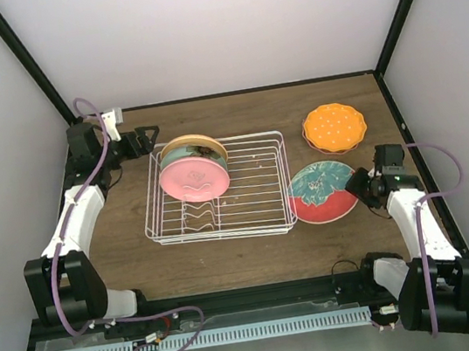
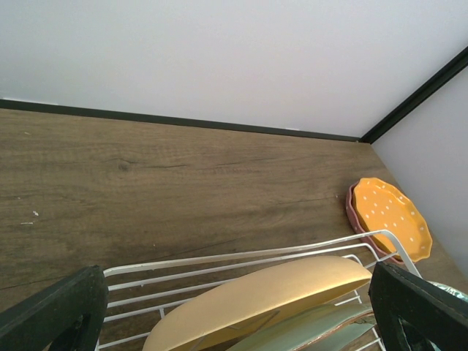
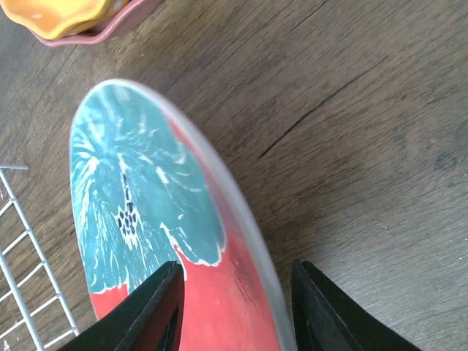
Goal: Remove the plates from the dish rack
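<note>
The white wire dish rack (image 1: 247, 200) stands mid-table. A pale yellow plate (image 1: 190, 140), a teal plate (image 1: 180, 155) and a plain pink plate (image 1: 193, 180) stand on edge at its far left. My left gripper (image 1: 148, 138) is open and empty just behind the rack's far-left corner, above the yellow plate (image 2: 270, 292). A red-and-teal plate (image 1: 323, 191) lies right of the rack. My right gripper (image 1: 364, 184) is open with its jaws either side of that plate's right rim (image 3: 139, 197). A dotted orange plate (image 1: 334, 127) sits on a dotted pink one at the far right.
The rack's right half is empty. The stacked plates (image 2: 391, 216) lie close to the right wall. Black frame posts (image 1: 397, 19) and white walls close in the table on three sides.
</note>
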